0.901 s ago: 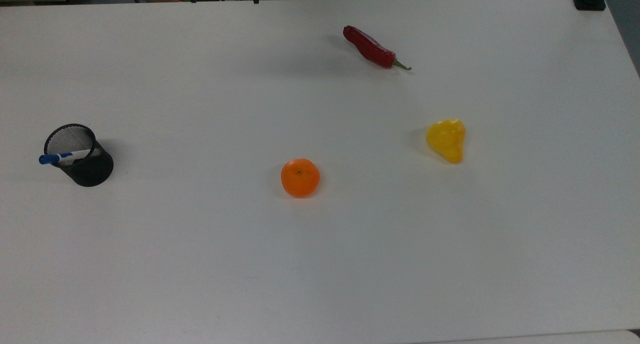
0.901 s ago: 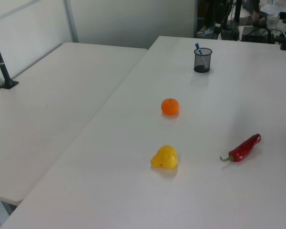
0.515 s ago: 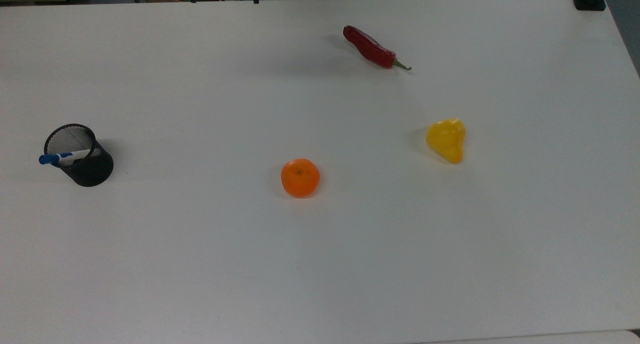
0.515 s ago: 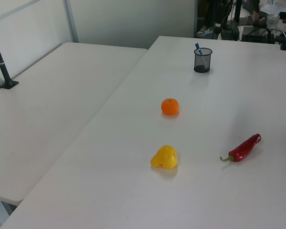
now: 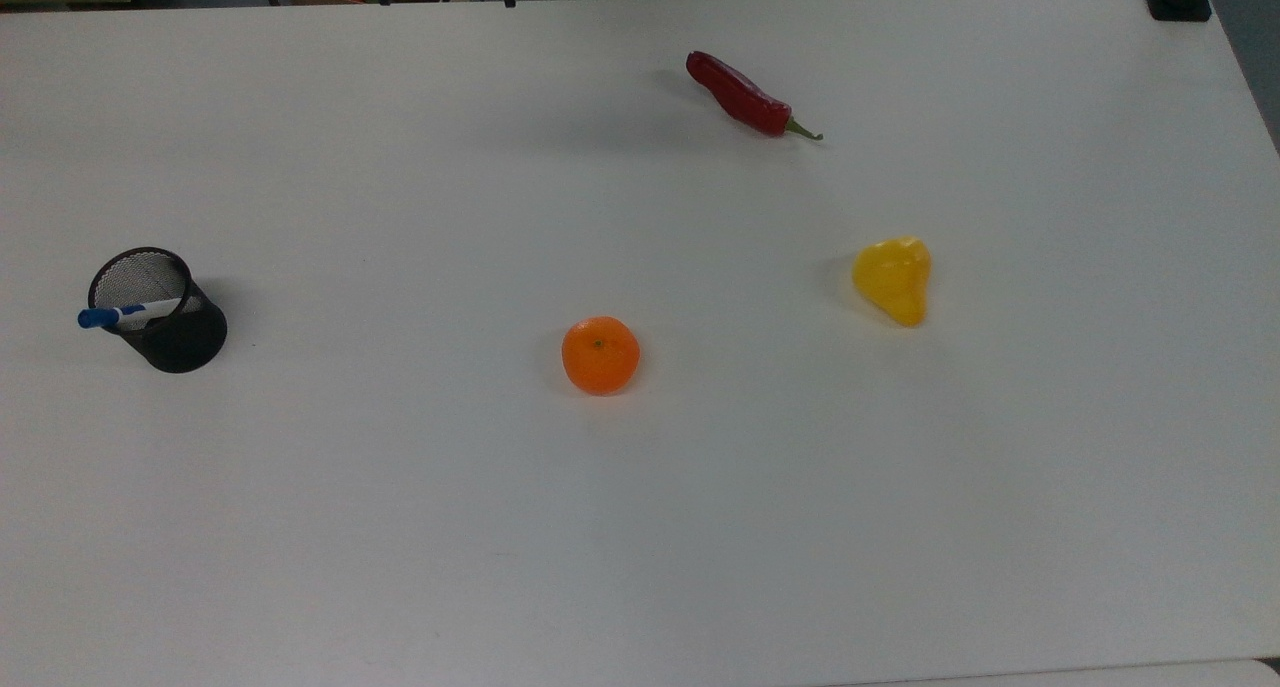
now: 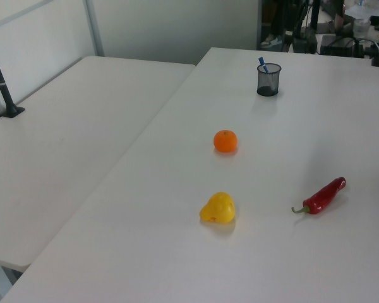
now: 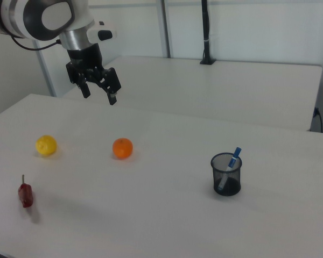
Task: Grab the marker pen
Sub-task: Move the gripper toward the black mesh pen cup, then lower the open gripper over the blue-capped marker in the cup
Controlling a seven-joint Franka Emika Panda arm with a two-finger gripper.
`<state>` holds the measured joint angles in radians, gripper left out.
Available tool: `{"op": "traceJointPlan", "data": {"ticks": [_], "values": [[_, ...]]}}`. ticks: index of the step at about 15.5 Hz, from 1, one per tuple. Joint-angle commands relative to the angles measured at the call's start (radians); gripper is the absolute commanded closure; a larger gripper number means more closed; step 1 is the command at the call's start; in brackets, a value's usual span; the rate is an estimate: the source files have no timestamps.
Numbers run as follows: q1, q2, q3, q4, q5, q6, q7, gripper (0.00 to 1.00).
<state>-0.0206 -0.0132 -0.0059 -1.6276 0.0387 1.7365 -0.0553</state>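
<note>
The marker pen (image 7: pixel 229 168) leans in the mesh cup (image 7: pixel 226 174) (blue cap up, so it can be pinched), while the open, empty gripper (image 7: pixel 99 90) hangs well apart above the table.

Changes logged, top and left views: none. Marker pen (image 5: pixel 130 313) in mesh cup (image 5: pixel 180 342), cap toward 9 o'clock in the top view as before; orange (image 5: pixel 600 355), yellow fruit (image 5: pixel 892 279), chili (image 5: pixel 740 97) unmoved.
</note>
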Motion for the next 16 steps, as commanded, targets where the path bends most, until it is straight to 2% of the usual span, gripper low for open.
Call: {"op": "traceJointPlan", "data": {"ticks": [1, 6, 9, 13, 16], "values": [[0.005, -0.021, -0.019, -0.020, -0.009, -0.002, -0.020, 0.00], [-0.022, 0.004, -0.042, -0.017, -0.014, 0.107, -0.008, 0.00], [-0.029, 0.030, -0.083, -0.018, -0.019, 0.204, -0.006, 0.00], [-0.032, 0.090, -0.129, -0.018, -0.095, 0.360, 0.017, 0.00], [-0.045, 0.140, -0.158, -0.020, -0.126, 0.455, 0.046, 0.00]]}}
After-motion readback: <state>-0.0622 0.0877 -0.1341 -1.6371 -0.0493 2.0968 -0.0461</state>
